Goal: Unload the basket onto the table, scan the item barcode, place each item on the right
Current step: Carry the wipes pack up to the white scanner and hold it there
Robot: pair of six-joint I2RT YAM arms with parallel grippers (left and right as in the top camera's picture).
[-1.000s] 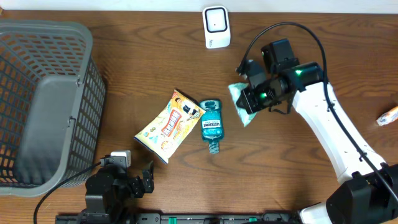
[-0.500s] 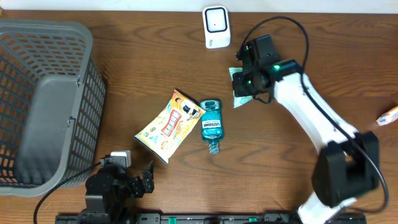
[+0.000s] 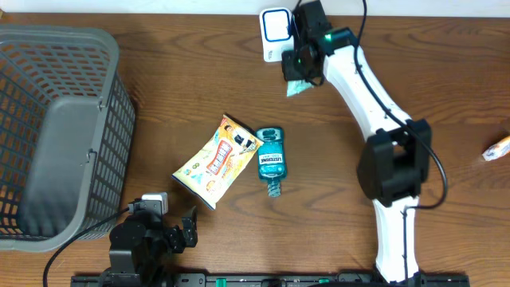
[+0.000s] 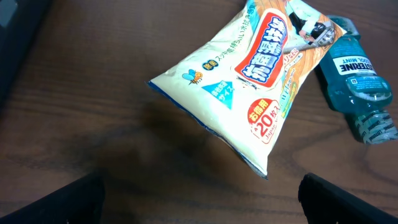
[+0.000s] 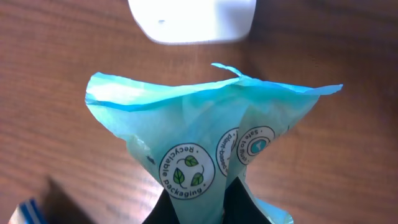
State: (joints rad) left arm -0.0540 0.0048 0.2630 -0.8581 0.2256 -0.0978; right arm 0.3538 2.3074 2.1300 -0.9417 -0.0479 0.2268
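Observation:
My right gripper (image 3: 301, 65) is shut on a teal plastic packet (image 3: 296, 86) and holds it just right of the white scanner (image 3: 276, 32) at the table's far edge. In the right wrist view the packet (image 5: 205, 134) is pinched between my dark fingers (image 5: 245, 205), its crumpled top edge pointing at the scanner (image 5: 193, 18) close ahead. No barcode shows on the packet; only round printed logos face the camera. My left gripper (image 4: 199, 202) stands open low over the bare table at the front left, nothing between its fingers (image 4: 56, 202).
A yellow pack of wipes and a blue mouthwash bottle (image 3: 271, 163) lie side by side mid-table, just ahead of the left gripper. A grey basket (image 3: 56, 127) fills the left side. A small orange-and-white item (image 3: 496, 148) lies at the right edge.
The right arm has carried the teal packet up and to the left, from mid-right of the table to right beside the scanner. The left arm has not moved.

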